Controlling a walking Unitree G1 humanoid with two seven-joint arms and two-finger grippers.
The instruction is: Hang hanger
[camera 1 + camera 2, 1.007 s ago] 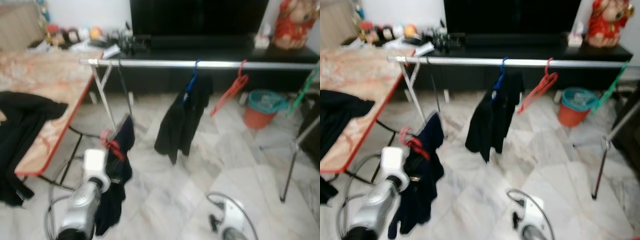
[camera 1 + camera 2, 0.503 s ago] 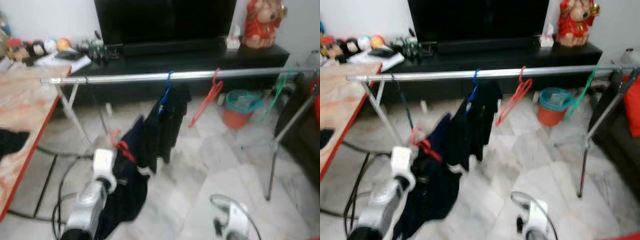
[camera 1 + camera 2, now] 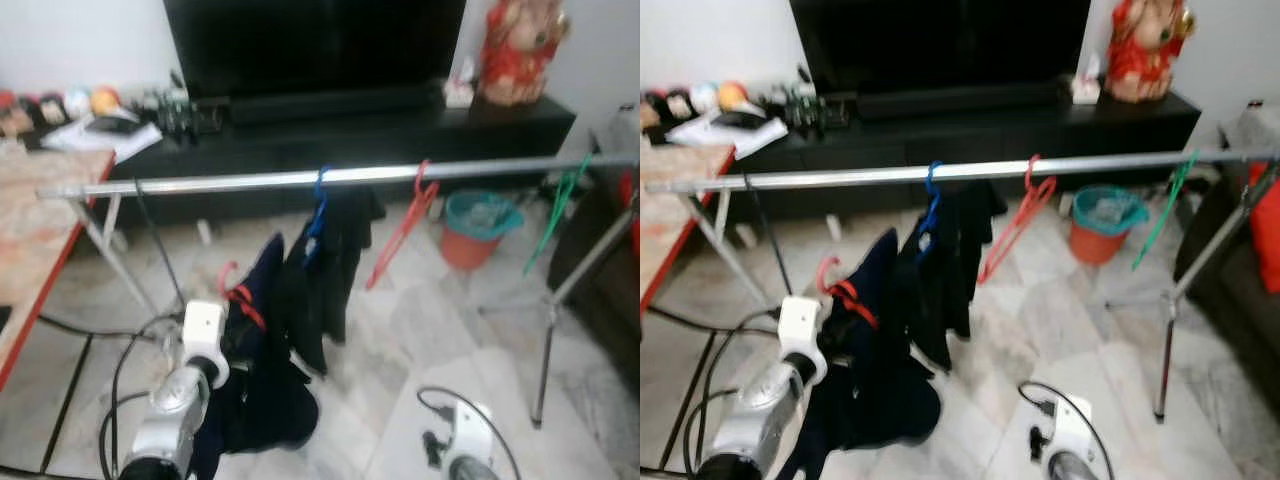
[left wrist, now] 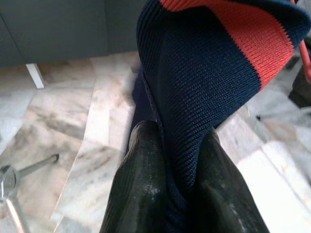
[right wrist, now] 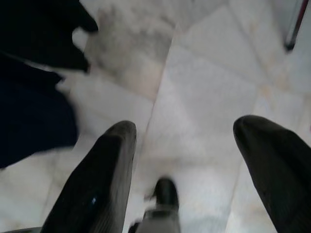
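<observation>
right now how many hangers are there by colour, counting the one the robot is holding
blue hanger on the rail: 1
red hanger on the rail: 1
green hanger on the rail: 1
red hanger with navy garment, held by the left gripper: 1
black hanger on the rail: 1
total: 5

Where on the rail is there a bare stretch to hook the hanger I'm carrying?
The rail is bare from the black hanger near its left end to the blue hanger, roughly above the left gripper holding the navy garment on its red hanger. Another gap lies between the empty red hanger and the green hanger. Blue to red is crowded.
</observation>
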